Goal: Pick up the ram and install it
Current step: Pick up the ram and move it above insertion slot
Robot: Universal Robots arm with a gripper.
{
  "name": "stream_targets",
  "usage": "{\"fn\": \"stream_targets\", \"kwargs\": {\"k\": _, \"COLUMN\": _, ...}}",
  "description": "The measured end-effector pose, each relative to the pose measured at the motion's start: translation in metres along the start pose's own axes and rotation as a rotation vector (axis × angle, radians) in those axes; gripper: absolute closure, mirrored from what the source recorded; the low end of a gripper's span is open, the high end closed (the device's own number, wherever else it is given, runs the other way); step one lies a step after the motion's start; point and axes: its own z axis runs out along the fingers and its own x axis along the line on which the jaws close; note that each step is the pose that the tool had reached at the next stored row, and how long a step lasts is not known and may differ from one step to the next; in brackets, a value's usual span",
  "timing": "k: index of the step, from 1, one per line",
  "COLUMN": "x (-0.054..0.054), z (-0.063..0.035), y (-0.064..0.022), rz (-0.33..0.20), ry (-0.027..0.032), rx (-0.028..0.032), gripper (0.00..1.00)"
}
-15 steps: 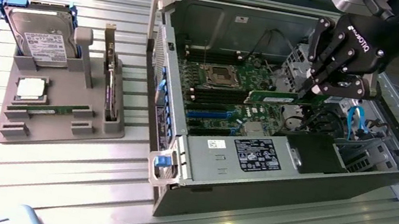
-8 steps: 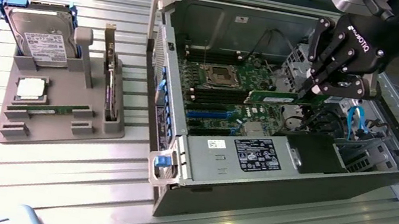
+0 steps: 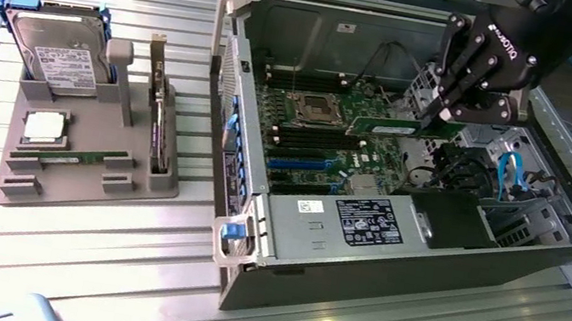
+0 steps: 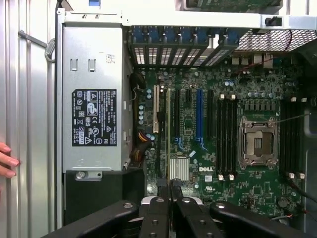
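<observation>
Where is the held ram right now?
In the exterior view, the ram is clamped in the gripper above the open computer case on that view's right, over the motherboard on the expansion-slot side.

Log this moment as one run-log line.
gripper: shut on ram | ram: held level over motherboard in open case | second ram: on tray

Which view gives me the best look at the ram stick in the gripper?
The exterior view: the ram shows its long green side, clamped in the gripper above the motherboard. The wrist view sees it edge-on, a thin strip running out from the gripper.
</observation>
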Motion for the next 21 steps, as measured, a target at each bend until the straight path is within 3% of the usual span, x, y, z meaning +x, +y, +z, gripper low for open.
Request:
{"fn": "stream_targets", "kwargs": {"k": 6, "x": -0.020, "z": 0.0029, "y": -0.0002, "rz": 0.001, "ry": -0.0002, "rx": 0.0001, "gripper": 0.88}}
{"fn": "stream_targets", "kwargs": {"k": 7, "x": -0.031, "z": 0.0044, "y": -0.0003, "rz": 0.002, "ry": -0.0002, "rx": 0.0002, "gripper": 0.88}}
{"fn": "stream_targets", "kwargs": {"k": 9, "x": -0.041, "z": 0.0058, "y": -0.0004, "rz": 0.003, "ry": -0.0001, "rx": 0.0001, "gripper": 0.88}}
{"fn": "stream_targets", "kwargs": {"k": 21, "x": -0.084, "z": 0.0119, "y": -0.0009, "rz": 0.006, "ry": 0.0002, "rx": 0.0002, "gripper": 0.88}}
